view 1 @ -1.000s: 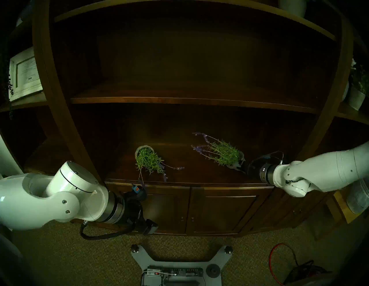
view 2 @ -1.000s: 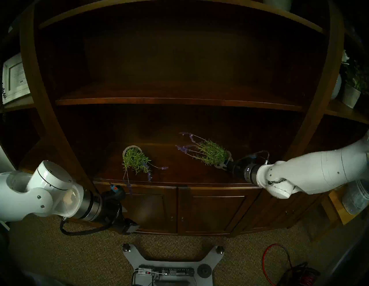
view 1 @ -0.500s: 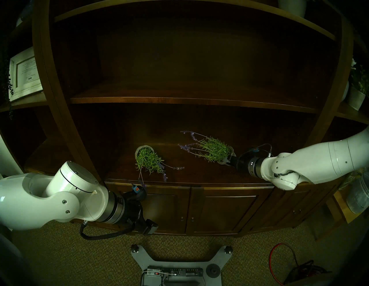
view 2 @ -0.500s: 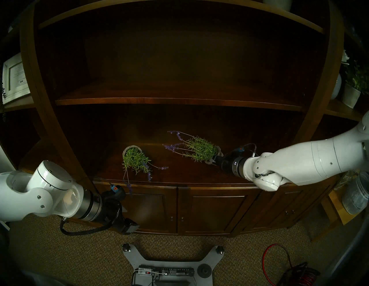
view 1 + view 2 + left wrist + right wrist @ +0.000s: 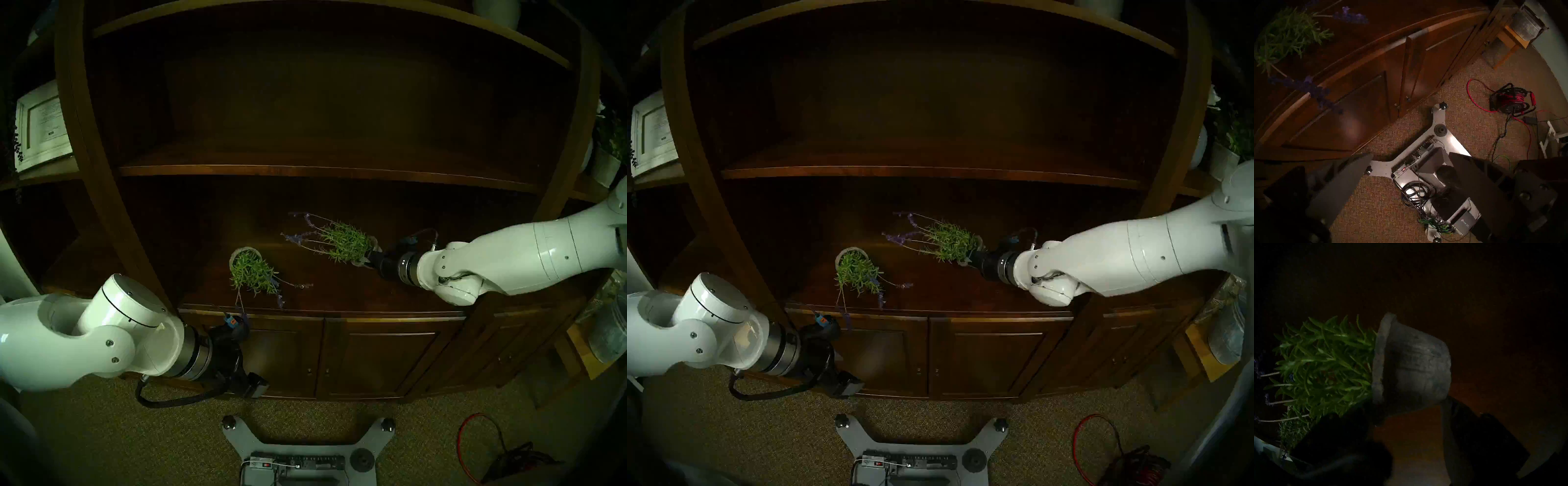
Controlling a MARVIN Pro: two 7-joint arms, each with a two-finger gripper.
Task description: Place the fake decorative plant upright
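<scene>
The right gripper (image 5: 368, 258) is clamped partway closed on the small grey weathered pot (image 5: 1417, 365) of a fake lavender plant with green needle leaves and purple flower spikes (image 5: 342, 239), one finger (image 5: 1480, 434) against the pot's base end and the other (image 5: 1333, 433) at its rim beside the foliage. The plant is carried lying over, its stems running away from the gripper toward the robot's left and slightly upward, and it appears clear of the wood; gripping across the pot rather than the soft stems looks like the sensible choice, since a roll of the wrist could then bring the base down flat. Below the gripper lies the dark polished wooden shelf top of the cabinet (image 5: 339, 298), which seems the likely place to stand it. Farther to the gripper's left, well apart from the held plant, a second fake lavender plant in a pale round pot (image 5: 252, 271) lies tipped on the same surface, its purple spikes reaching the front edge. Nearer the robot, below that edge, the left gripper (image 5: 1407, 171) hangs idle with its jaws wide apart and nothing between them, over brown carpet (image 5: 135, 441). Beyond everything rise the tall dark wooden shelves of the bookcase (image 5: 305, 169), a white-framed picture (image 5: 42, 125) at far left, and a red cable reel (image 5: 1508, 100) sits on the floor at near right, in front of the cabinet.
</scene>
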